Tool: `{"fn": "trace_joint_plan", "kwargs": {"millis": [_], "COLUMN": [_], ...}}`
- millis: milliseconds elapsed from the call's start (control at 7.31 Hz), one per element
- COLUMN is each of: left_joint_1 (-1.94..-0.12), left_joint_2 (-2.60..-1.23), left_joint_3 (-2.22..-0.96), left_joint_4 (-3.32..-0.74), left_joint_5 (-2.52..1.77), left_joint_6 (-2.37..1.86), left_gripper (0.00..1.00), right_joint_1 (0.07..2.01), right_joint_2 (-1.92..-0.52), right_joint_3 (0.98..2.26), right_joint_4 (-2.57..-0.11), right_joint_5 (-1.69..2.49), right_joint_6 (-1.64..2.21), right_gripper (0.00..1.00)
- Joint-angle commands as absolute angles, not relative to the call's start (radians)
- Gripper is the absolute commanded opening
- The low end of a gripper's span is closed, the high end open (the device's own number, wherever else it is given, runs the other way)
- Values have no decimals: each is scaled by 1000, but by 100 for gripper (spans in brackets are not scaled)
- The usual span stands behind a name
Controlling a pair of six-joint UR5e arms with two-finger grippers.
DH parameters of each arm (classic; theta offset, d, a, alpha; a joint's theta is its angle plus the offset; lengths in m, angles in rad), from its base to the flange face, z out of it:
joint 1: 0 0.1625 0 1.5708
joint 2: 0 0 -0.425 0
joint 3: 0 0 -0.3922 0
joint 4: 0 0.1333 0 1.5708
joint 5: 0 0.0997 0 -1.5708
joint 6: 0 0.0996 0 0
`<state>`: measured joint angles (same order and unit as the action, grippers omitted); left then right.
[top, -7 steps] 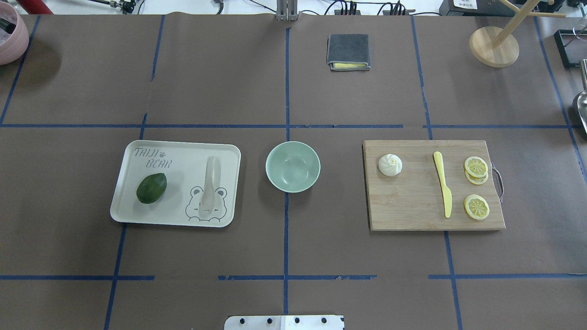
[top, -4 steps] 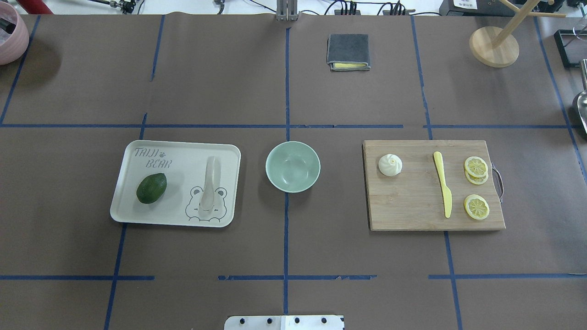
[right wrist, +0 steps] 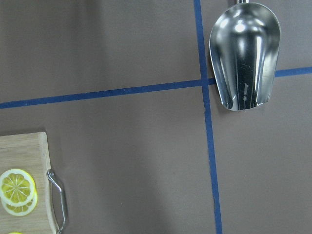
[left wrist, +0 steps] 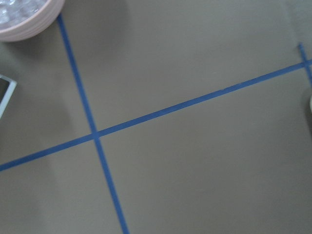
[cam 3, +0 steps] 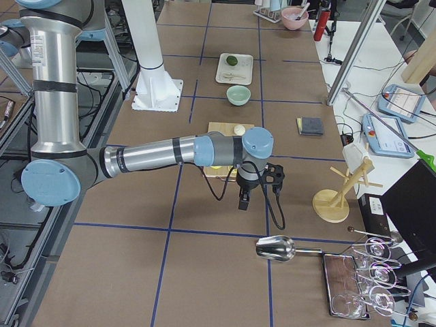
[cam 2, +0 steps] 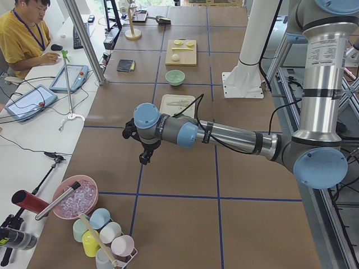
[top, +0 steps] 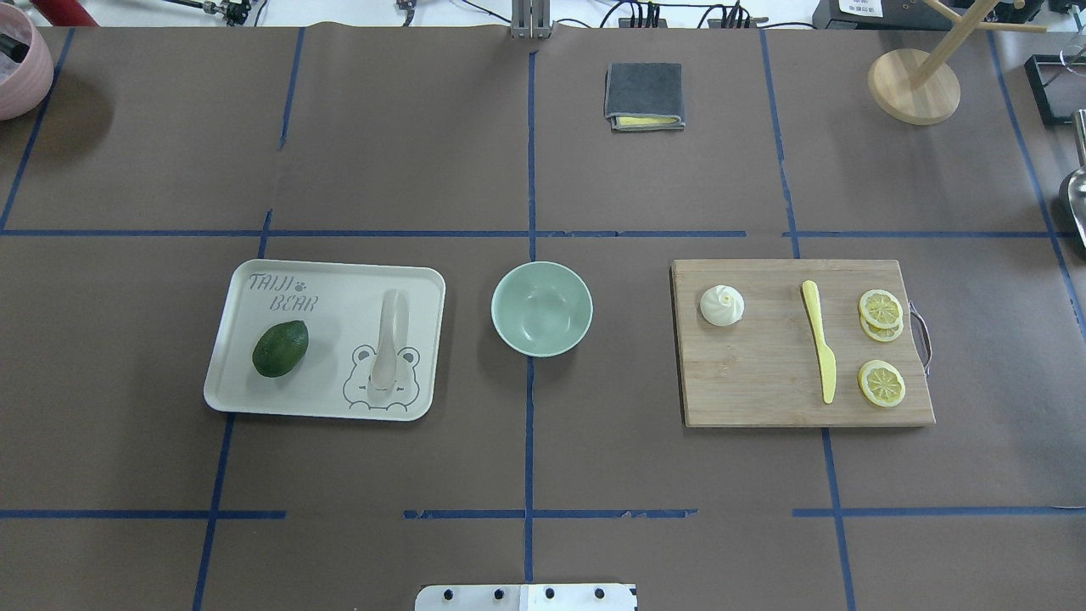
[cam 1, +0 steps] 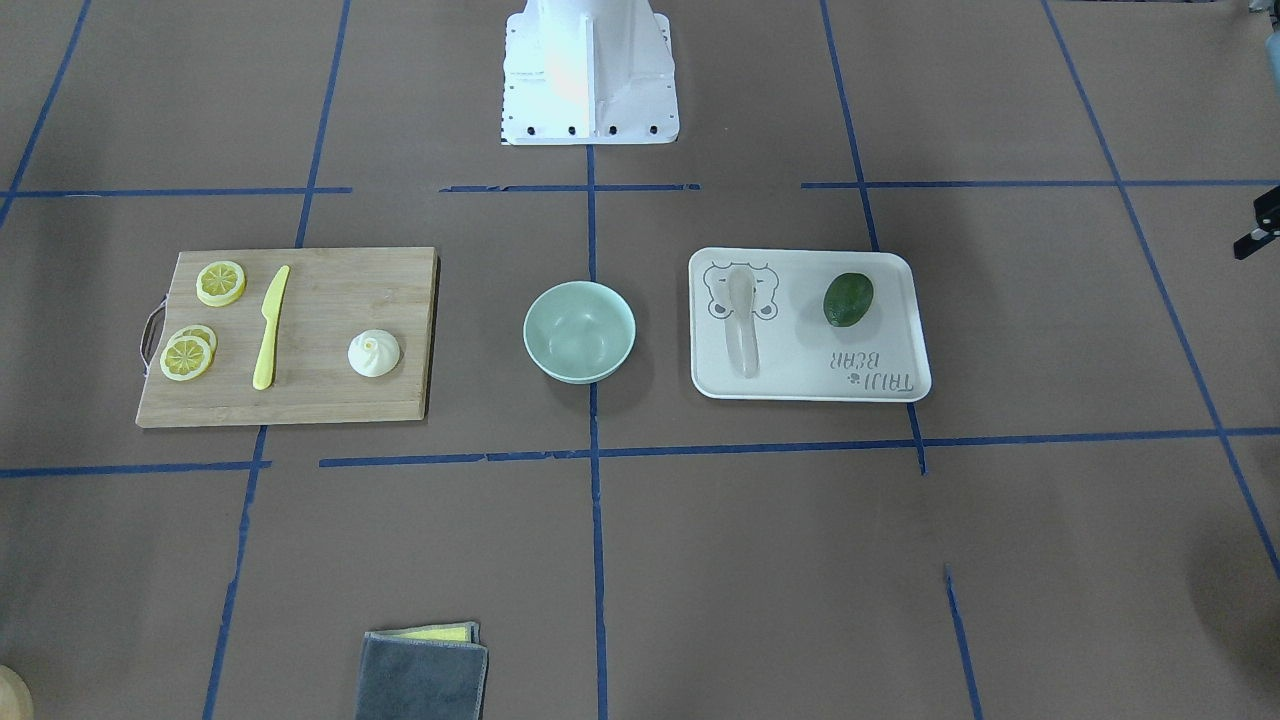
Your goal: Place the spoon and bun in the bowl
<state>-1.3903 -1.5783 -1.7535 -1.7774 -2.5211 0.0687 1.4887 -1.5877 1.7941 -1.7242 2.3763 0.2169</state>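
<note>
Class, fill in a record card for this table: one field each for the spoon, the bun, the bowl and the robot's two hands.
spoon: lying on the white tray, beside a green fruit
bun: on the cutting board, apart from the yellow knife
bowl: empty, between tray and board
left hand: over bare table, away from the tray; open
right hand: away from the board; open
</note>
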Motion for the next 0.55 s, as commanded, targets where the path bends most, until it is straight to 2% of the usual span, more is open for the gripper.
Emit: {"fn": "trace_joint_plan", "kwargs": {"millis": [0, 410], "left_joint_1": [-1147, -862], "left_joint_2": [-1630, -1866], "left_joint_3": [-1761, -1763], "left_joint_4": [-2013, -2040], "left_joint_5": [-2511, -2244], "left_joint_6": [-227, -777], "left_gripper": [100, 100], "right_joint_1": [1488, 1488], "right_joint_2": [-1588, -1595], "right_joint_3": [1798, 1804], "right_joint_4": [-1724, -1723], "right_joint_5": [2397, 2431], "right_joint_6": [216, 215], "right_gripper": [100, 100]}}
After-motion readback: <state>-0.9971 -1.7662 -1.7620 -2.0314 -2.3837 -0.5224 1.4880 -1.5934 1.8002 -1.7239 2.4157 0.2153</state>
